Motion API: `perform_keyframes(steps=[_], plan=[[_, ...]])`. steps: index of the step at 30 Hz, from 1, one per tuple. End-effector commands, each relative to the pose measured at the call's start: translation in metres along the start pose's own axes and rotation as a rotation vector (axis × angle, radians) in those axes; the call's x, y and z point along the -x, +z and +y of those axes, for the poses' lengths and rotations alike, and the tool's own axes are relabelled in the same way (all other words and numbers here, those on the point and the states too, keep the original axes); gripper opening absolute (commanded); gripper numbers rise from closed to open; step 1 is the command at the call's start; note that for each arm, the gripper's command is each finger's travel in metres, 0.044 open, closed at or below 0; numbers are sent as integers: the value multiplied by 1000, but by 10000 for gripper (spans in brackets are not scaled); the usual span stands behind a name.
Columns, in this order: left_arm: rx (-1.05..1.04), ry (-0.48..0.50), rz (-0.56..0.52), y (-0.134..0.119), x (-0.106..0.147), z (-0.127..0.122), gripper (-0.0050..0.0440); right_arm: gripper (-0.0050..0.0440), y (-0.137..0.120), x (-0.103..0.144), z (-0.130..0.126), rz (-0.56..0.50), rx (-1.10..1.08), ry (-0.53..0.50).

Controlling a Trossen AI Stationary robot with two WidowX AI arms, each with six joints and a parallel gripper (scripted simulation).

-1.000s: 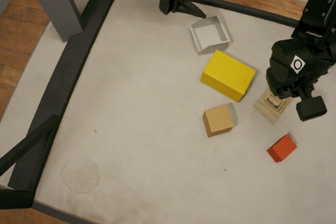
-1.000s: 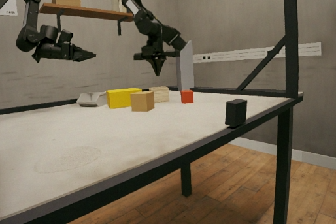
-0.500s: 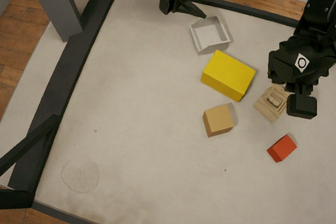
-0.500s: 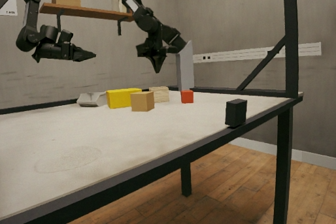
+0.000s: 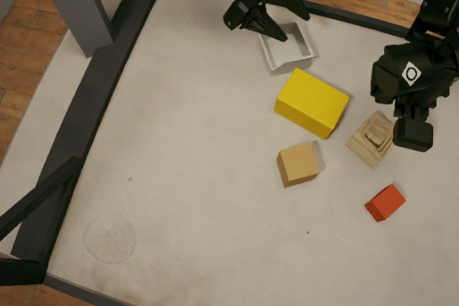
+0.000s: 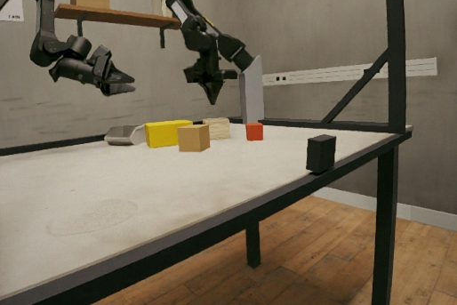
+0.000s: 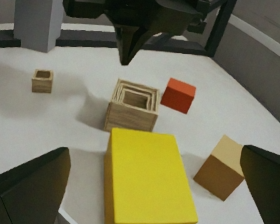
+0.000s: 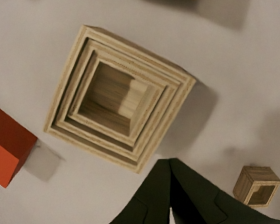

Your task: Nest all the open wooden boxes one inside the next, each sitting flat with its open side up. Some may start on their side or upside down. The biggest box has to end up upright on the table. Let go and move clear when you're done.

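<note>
A stack of nested open wooden boxes [image 5: 371,139] stands open side up on the table, also in the left wrist view [image 7: 133,105] and the right wrist view [image 8: 119,97]. A tiny wooden box [image 8: 258,185] lies apart beside it, also in the left wrist view [image 7: 43,81]; it lies open side up. A tan wooden cube [image 5: 297,163] shows no opening. My right gripper [image 6: 212,99] [image 8: 167,167] is shut and empty, hovering above and a little to one side of the stack. My left gripper [image 5: 295,28] is open and empty, high above the white tray.
A yellow block [image 5: 311,103] lies between the tray [image 5: 287,46] and the stack. A red block [image 5: 385,202] sits near the stack. A black cube [image 6: 321,153] stands at the table edge. A grey pillar [image 5: 73,5] stands at a corner.
</note>
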State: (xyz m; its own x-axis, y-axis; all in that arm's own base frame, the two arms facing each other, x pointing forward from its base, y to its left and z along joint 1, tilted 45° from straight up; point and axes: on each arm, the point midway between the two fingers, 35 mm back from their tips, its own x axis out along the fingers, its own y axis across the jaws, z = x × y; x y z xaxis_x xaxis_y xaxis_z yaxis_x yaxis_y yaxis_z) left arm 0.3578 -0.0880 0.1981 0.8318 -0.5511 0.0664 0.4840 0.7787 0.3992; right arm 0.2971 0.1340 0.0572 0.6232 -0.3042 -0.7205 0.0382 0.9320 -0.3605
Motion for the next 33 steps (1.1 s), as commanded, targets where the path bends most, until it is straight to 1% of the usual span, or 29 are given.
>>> perform_keyframes(steps=[1, 8, 14, 16, 17, 18, 24, 31, 33], plan=[[87, 38, 70, 3, -8, 1, 400, -50, -1, -1, -10, -14, -26, 19], [223, 79, 219, -12, -14, -10, 400, -50, -12, -9, -25, -11, -53, 20], [317, 123, 358, -24, -13, -21, 400, -50, -22, -16, -39, -11, -76, 20], [317, 123, 358, -24, -13, -21, 400, -50, -22, -16, -39, -11, -76, 20], [341, 120, 424, -34, -9, -27, 400, -50, -24, -17, -41, -11, -80, 20], [358, 152, 436, -31, -10, -27, 400, -50, -28, -19, -46, -11, -89, 20], [408, 207, 585, -41, 1, -39, 400, -50, -40, -24, -58, -13, -112, 19], [425, 282, 752, -50, 22, -52, 400, -50, -54, -30, -72, -18, -138, 17], [425, 282, 752, -50, 22, -52, 400, -50, -54, -30, -72, -18, -138, 17]])
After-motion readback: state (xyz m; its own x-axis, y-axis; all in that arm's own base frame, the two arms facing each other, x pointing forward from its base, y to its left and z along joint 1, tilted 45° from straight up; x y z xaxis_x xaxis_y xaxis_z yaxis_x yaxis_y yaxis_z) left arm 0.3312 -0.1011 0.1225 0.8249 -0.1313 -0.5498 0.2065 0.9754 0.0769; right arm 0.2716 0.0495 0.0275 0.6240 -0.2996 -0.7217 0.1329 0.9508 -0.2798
